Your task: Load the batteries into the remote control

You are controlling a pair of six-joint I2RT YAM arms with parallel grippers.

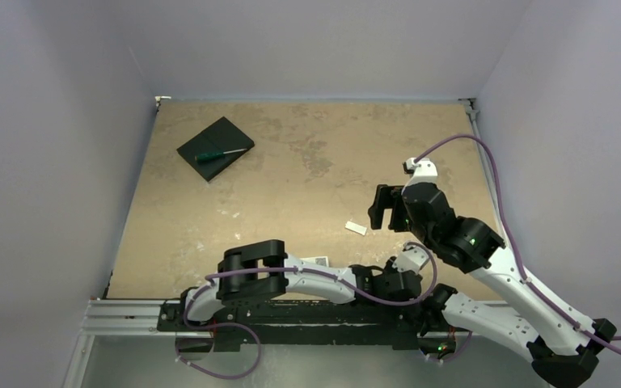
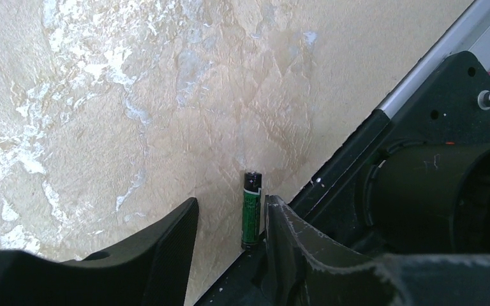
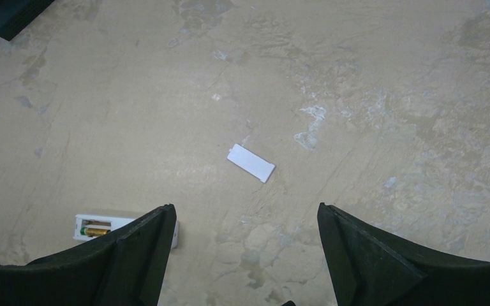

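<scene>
At the near edge of the table [image 2: 102, 95], hard against the black base plate [image 2: 434, 89], the left claw [image 2: 233, 210] stands narrow with one finger on each side of the loose battery [image 2: 252, 207]. It does not grip yet: bare table shows between the battery and the 9 o'clock finger [image 2: 166, 248], while the 3 o'clock finger [image 2: 287, 236] is just beside it or touching, I cannot tell which. In the left wrist view the battery's long axis runs from 6 to 12 o'clock, black end at 12, so it lies along the fingers and across their closing line. This is what the pinch depends on, in my judgement. Its green label carries small print, too fine to read. Farther in, the remote control [image 3: 96, 227] lies at about 8 o'clock from the right claw [image 3: 242, 213], partly behind one finger, with its compartment open and a seated battery [image 3: 96, 231] inside. The left arm looks nearer to it. The white cover [image 3: 251, 163] lies at 12 o'clock from the right claw, which is wide and holds nothing. At the far left, a black pad [image 1: 210, 137] carries a green-handled screwdriver [image 1: 220, 153]. No brand can be read anywhere.
</scene>
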